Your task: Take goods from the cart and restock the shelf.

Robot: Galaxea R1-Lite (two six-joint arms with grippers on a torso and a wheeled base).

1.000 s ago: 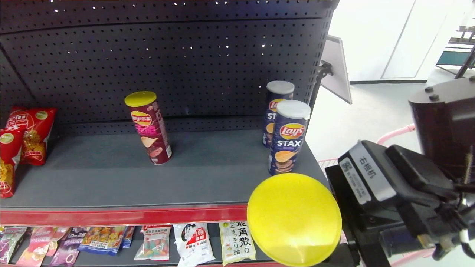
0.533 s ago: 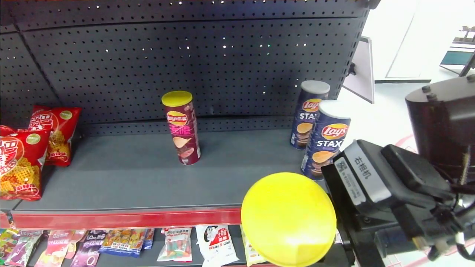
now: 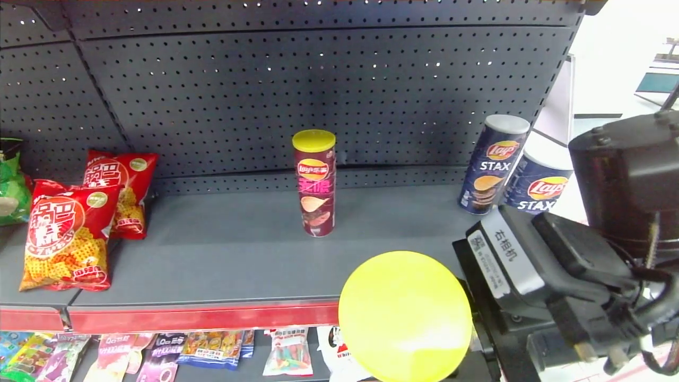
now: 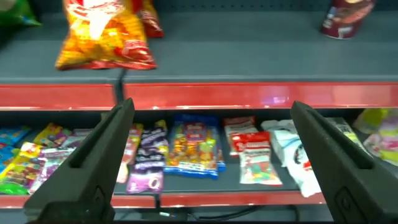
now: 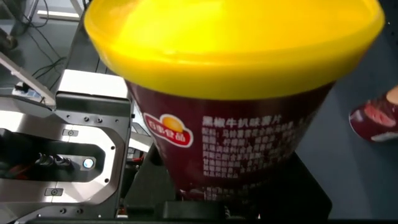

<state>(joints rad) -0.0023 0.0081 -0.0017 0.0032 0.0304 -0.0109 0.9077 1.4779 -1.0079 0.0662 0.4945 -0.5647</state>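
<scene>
So, step in hand: by the look of the load, bringing a chip can up to the shelf to set it down.
Held can: the maroon chip can with the yellow lid [image 3: 406,315] stands upright in the right tool [image 5: 233,198], which pinches it low on the body. It sits in front of the red front lip [image 3: 201,317] of the shelf, not yet over the deck.
Left tool: the left tool [image 4: 211,112] is spread wide and holds nothing, low before the candy packets [image 4: 196,146] on the lower shelf. It is best kept there, out of the path.
Lift: the can's base should clear the red front lip before going forward, or it may catch and tip.
Target spot: the bare grey deck [image 3: 238,254] beside the matching maroon can on the shelf [image 3: 314,183] looks fitting. Leave a gap so that one is not knocked.
Right flank: the rear blue chip can [image 3: 493,164] and the nearer blue chip can [image 3: 538,185] stand close to the arm's likely route. Tall narrow cans topple easily, so pass well apart from them.
Release: keep the can vertical, seat its base flat, then let go.
Hidden, near: in the head view the yellow lid covers the can's body and the grip. In the right wrist view the base sinks into dark parts, so the contact itself is hard to make out.
Hidden, middle: the right arm's housing covers the lower half of the nearer blue chip can and the shelf's right front corner.
Hidden, far: the green bag [image 3: 9,185] is cut off at the left edge, beyond the red snack bags [image 3: 69,244].
</scene>
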